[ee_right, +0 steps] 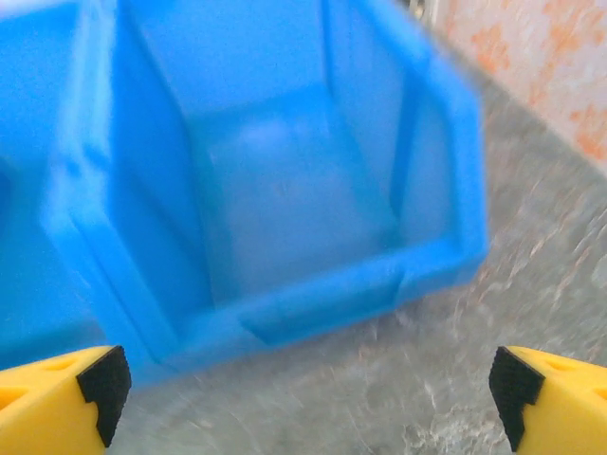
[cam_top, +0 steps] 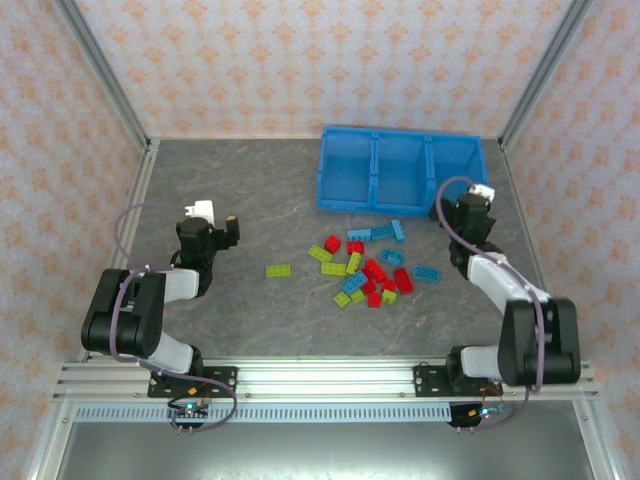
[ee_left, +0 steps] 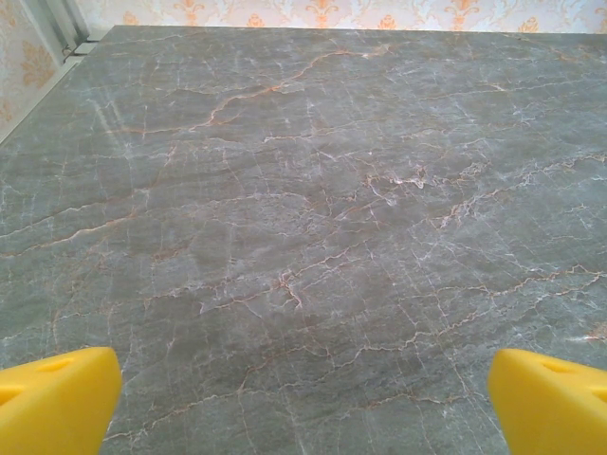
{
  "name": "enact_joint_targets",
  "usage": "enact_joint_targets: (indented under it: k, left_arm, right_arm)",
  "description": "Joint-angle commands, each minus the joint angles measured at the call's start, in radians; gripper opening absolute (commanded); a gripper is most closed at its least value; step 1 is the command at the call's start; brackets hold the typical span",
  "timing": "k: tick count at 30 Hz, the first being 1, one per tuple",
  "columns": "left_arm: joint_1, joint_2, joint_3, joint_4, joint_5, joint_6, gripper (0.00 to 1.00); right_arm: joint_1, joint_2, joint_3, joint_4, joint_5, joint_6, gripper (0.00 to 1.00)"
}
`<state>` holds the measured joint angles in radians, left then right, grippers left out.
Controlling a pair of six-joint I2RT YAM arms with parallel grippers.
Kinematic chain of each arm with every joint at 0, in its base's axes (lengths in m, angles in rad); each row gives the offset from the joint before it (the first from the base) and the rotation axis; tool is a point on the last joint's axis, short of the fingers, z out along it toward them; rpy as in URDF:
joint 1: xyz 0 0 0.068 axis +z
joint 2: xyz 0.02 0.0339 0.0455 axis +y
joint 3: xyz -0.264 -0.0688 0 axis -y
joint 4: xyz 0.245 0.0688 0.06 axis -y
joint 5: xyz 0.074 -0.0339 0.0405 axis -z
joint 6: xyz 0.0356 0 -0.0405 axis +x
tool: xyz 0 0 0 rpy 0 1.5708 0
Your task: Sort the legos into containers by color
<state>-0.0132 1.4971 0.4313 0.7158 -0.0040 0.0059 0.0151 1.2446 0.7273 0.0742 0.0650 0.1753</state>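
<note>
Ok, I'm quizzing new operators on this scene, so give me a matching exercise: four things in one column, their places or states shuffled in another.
1 left hand
2 right hand
3 blue bin
4 lone yellow-green lego

A far side of the table
B open, facing a bin compartment
C apart, left of the pile
D open over bare table

Pairs: 1-D, 2-B, 3-A, 4-C

Bright, even light; faint shadows; containers (ee_right: pixel 446 218) blurred at right wrist.
</note>
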Motion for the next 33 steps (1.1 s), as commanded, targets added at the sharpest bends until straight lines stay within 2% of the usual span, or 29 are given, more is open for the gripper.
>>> enact_joint_targets:
  k: [1,4,6,8,11,13,16,19,23,28,30,33]
  left_arm:
    - [-0.004,-0.001,0.003,0.014,0.001,0.009,1.0]
    - [-0.004,-0.001,0.003,0.014,0.001,0.01,1.0]
    - [-0.032,-0.022,0.017,-0.027,-0.076,0.015,1.0]
    - [-0.078,-0.076,0.067,-0.157,-0.128,0.044,1.0]
    - [-0.125,-0.164,0.155,-0.389,-0.031,0.088,1.0]
    - [-0.17,-0.217,0.247,-0.587,-0.01,0.047,1.0]
    - [-0.273,-0.262,0.399,-0.861,-0.061,-0.046,1.0]
    - [-0.405,-0.278,0.497,-1.012,-0.088,-0.082,1.0]
    - [-0.536,-0.294,0.534,-1.04,-0.097,-0.17,1.0]
    - [-0.616,-0.277,0.545,-1.038,-0.098,-0.22,1.0]
    - [-0.62,-0.263,0.542,-1.035,-0.085,-0.225,1.0]
    - [-0.62,-0.247,0.548,-1.031,-0.066,-0.207,1.0]
  right_arm:
    - [0.004,-0.109,0.089,-0.54,-0.07,0.231,1.0]
    - [0.011,-0.124,0.153,-0.769,-0.274,0.25,0.99]
    - [0.03,-0.112,0.194,-0.878,-0.347,0.201,0.99]
    - [0.056,-0.085,0.253,-0.984,-0.363,0.132,1.0]
    - [0.07,0.007,0.343,-1.098,-0.399,0.065,0.99]
    - [0.085,0.065,0.382,-1.137,-0.428,0.055,0.99]
    - [0.111,0.114,0.385,-1.122,-0.439,0.078,0.99]
    - [0.14,0.157,0.378,-1.091,-0.413,0.087,0.99]
    - [0.17,0.228,0.39,-1.063,-0.368,0.078,0.98]
    - [0.183,0.289,0.42,-0.969,-0.274,0.1,0.96]
    - [0.183,0.315,0.435,-0.901,-0.264,0.073,0.92]
    - [0.183,0.381,0.455,-0.809,-0.25,0.008,0.76]
